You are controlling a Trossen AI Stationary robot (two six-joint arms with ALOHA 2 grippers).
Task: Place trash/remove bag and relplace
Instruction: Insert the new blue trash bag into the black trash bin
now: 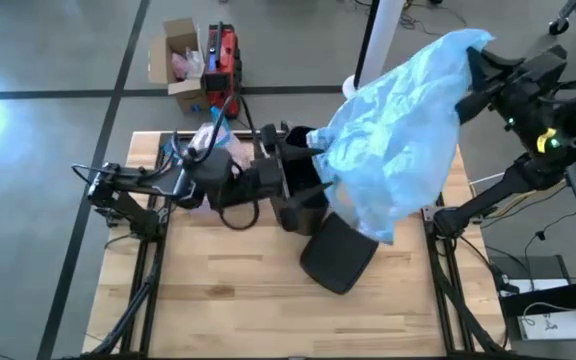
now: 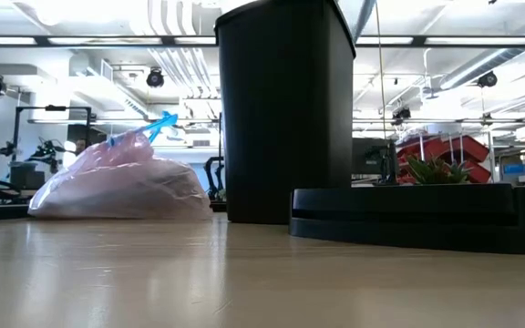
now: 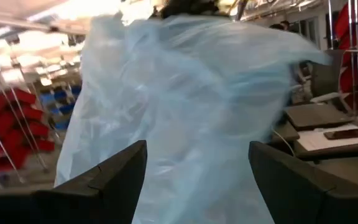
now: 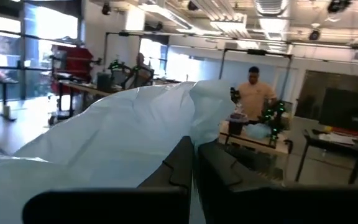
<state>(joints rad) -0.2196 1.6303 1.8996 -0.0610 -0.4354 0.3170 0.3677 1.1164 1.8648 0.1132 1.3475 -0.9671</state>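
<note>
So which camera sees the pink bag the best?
The low view: the tied pink bag sits whole on the table, left of the black bin. The high view shows just a pink bit behind the left arm. Both wrist views show only the blue bag.

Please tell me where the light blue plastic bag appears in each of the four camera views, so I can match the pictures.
High view: the light blue bag hangs upper right of centre, from the right claw down over the black bin.
Low view: the bag is not in it; the bin shows.
Left wrist view: it fills the middle, beyond the open left claw.
Right wrist view: it spreads across the lower left, pinched by the right claw.
Landmark shared by the high and low views: the black bin.
</note>
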